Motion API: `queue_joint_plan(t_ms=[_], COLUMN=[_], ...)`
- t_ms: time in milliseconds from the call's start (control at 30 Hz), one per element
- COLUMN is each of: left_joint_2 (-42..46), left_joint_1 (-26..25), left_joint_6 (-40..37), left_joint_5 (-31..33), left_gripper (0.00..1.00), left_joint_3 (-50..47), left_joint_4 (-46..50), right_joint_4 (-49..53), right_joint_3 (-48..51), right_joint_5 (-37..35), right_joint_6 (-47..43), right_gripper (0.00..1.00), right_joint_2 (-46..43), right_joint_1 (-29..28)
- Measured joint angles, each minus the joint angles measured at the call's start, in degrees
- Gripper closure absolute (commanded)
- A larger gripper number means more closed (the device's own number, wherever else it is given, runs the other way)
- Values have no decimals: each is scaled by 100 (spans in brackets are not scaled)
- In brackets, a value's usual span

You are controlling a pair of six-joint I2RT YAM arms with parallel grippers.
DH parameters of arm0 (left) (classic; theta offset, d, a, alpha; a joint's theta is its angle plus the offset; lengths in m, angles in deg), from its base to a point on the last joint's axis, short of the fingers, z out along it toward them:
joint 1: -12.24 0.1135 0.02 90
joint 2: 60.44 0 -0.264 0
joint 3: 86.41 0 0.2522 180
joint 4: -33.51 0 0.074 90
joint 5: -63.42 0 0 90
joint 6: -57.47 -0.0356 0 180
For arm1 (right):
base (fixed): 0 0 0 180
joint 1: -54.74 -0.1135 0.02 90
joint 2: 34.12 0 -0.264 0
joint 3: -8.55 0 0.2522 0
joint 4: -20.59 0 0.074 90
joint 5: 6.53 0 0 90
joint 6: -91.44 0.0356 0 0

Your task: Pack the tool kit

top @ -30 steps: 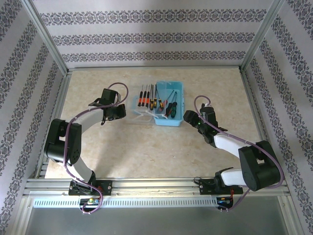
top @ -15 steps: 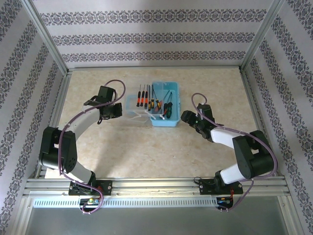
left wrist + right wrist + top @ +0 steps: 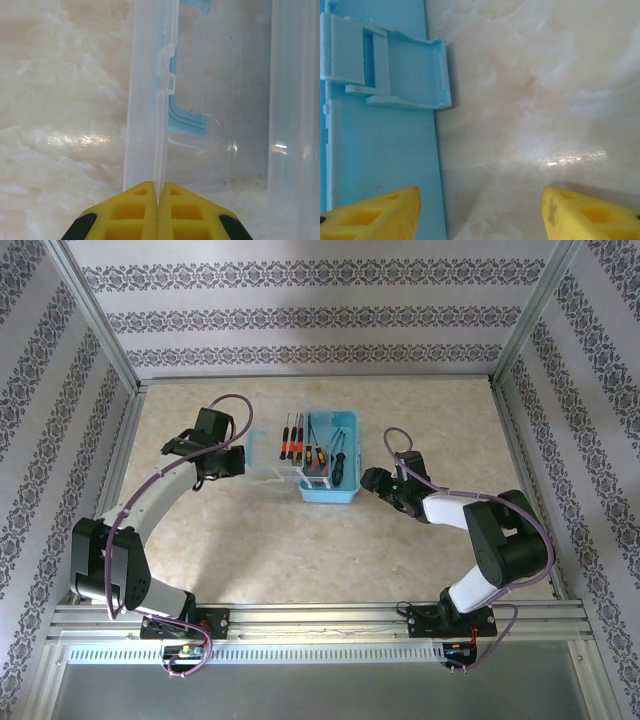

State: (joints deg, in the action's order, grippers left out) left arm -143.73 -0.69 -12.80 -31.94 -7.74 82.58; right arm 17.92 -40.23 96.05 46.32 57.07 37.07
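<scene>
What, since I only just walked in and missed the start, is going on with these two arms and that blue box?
Two robot arms are packing a tool kit. The left gripper is shut on the edge of the clear lid, which is swung open to the left of the blue box. The right gripper is open beside the box's right wall, near its latch, and holds nothing. Screwdrivers lie in the open kit. The lid is not yet closed.

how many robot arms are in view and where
2. The left arm reaches the clear lid, left tool shut on its rim. The right arm holds the right tool open beside the blue box.
</scene>
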Motion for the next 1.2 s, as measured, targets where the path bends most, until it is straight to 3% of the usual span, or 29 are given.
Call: queue_joint_plan(t_ms=[767,1200], left_joint_2=[-278,-551], left_joint_1=[-1541,-2201], left_joint_6=[157,343], left_joint_5=[1143,992], left_gripper=[100,100], left_joint_3=[1676,2100], left_joint_4=[938,824], right_joint_4=[149,173], right_joint_3=[-245,-275], right_joint_5=[-55,-46], right_joint_6=[-22,-20], right_gripper=[36,35], right_joint_2=[234,262], right_joint_1=[-260,-260])
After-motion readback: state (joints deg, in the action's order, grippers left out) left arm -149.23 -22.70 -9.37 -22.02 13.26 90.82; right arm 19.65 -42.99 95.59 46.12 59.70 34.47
